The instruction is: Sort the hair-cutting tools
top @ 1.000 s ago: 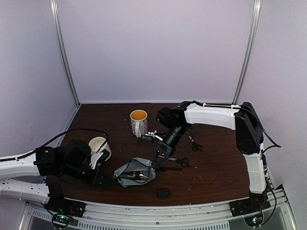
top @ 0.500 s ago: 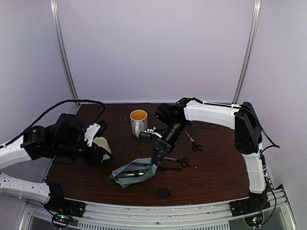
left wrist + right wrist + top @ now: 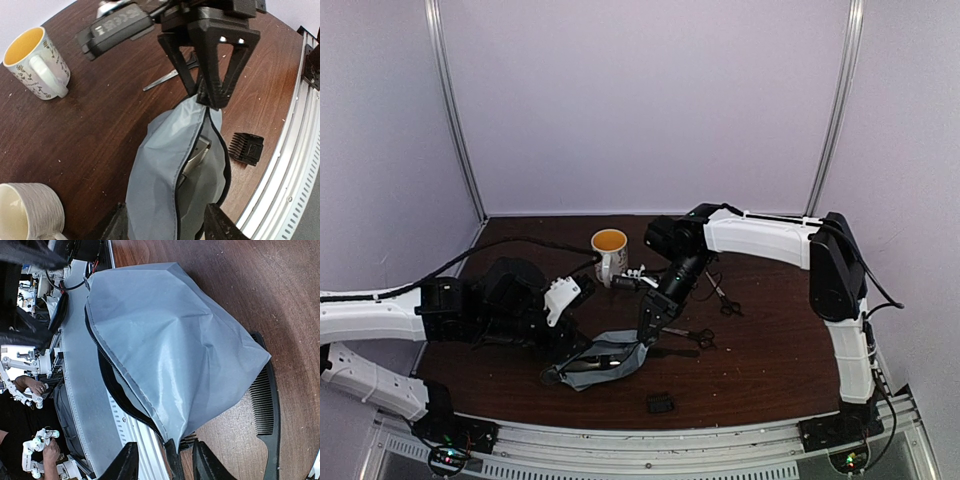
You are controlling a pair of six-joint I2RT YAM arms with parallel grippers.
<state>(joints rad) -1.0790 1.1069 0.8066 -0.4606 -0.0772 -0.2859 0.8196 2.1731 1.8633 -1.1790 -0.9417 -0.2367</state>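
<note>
Dark brown wooden tabletop (image 3: 770, 370), walled in pale lilac, carries the tools near its middle. The silver-and-black electric clipper (image 3: 198, 152) lies inside a grey fabric zip pouch (image 3: 160, 165); only a strip of its silver body shows through the open black-edged zip in the left wrist view. The right gripper (image 3: 214, 100) has its fingers parted around the pouch's far end, with that end raised. The left gripper (image 3: 167, 221) is spread wide, its fingers astride the pouch's near end at the bottom of that view. A long thin black comb (image 3: 265, 405) lies flat against the pouch's edge, teeth toward the fabric. A small black ribbed clipper guard (image 3: 246, 148) sits near the pouch toward the table's metal front rail. Two black-handled steel scissors (image 3: 701, 338) (image 3: 725, 300) lie right of centre in the overhead view. A cream mug with a yellow inside (image 3: 35, 62) stands upper left, and a plain cream mug (image 3: 27, 215) lower left.
</note>
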